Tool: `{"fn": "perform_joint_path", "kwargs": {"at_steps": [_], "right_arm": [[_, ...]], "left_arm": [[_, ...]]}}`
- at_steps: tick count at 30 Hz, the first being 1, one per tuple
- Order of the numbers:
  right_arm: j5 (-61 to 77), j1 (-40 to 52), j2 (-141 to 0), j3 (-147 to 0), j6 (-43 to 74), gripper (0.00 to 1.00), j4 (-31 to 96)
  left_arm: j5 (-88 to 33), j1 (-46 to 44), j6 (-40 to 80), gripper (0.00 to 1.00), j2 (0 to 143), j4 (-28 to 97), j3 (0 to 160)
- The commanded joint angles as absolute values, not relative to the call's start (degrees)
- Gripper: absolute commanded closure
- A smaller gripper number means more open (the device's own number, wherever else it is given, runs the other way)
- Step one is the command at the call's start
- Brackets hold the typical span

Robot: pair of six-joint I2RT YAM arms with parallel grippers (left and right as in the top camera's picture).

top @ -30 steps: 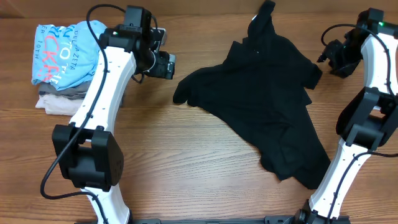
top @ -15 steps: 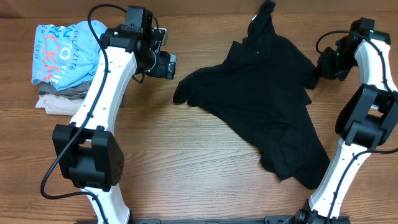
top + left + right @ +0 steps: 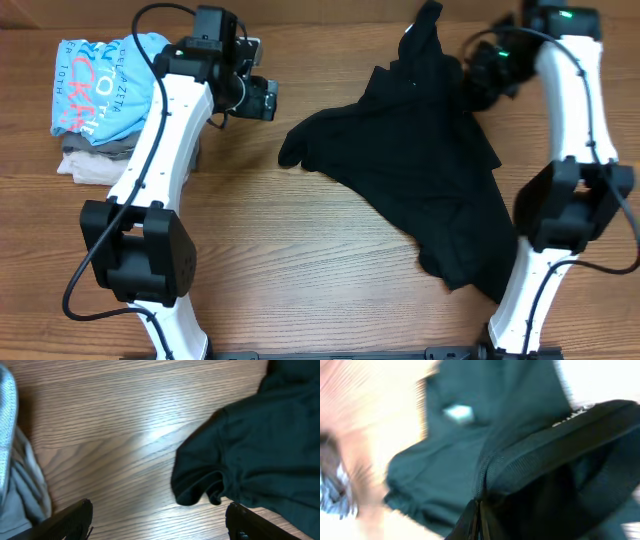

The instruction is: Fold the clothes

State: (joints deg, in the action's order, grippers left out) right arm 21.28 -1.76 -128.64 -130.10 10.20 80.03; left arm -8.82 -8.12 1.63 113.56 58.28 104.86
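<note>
Overhead: the black garment [image 3: 420, 170] lies rumpled, soft and matte, across the right half of the wood-grain table [image 3: 300, 260]. My left gripper [image 3: 262, 98] hangs wide open over bare wood near 1 sleeve. My right gripper [image 3: 482, 72] sits at the upper right hem.

Left wrist: the rounded sleeve end [image 3: 200, 485] lies ahead of my spread fingers [image 3: 75, 520].

Right wrist, blurred: jaws are pinched tight on a ribbed fold of the garment, with 1 white tag [image 3: 458, 412] beyond.

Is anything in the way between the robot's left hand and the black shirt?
No, nothing visible is. The left gripper hangs with open jaws over the bare table. The black shirt has its nearest sleeve lying close by, with only wood between them.
</note>
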Motion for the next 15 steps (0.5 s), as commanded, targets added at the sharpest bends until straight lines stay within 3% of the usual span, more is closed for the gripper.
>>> {"fn": "perform_joint_path", "kwargs": {"at_steps": [1,6,11,13,14,15], "right_arm": [[22.6,6.9,-127.3,-131.1,10.4,0.96,80.9],[23.2,17.0,-127.3,-131.1,13.5,0.96,80.0],[20.9,21.3,-127.2,-131.1,13.3,0.94,79.5],[18.3,20.3,-127.0,-131.1,13.3,0.74,79.2],[16.0,18.3,-126.7,-131.3,13.3,0.46,79.1],[15.0,16.8,-126.5,-131.4,13.3,0.38,79.0]], "left_arm": [[-9.2,-6.6,2.9,0.13,114.0,58.2,106.1],[-9.2,-5.6,2.8,0.12,114.0,58.5,106.1],[-9.0,-5.5,2.8,0.12,114.0,58.5,106.1],[-9.0,-5.5,2.8,0.13,114.0,58.7,106.1],[-9.0,-5.5,2.8,0.12,114.0,58.7,106.1],[-9.0,-5.5,2.8,0.12,114.0,59.0,106.1]]}}
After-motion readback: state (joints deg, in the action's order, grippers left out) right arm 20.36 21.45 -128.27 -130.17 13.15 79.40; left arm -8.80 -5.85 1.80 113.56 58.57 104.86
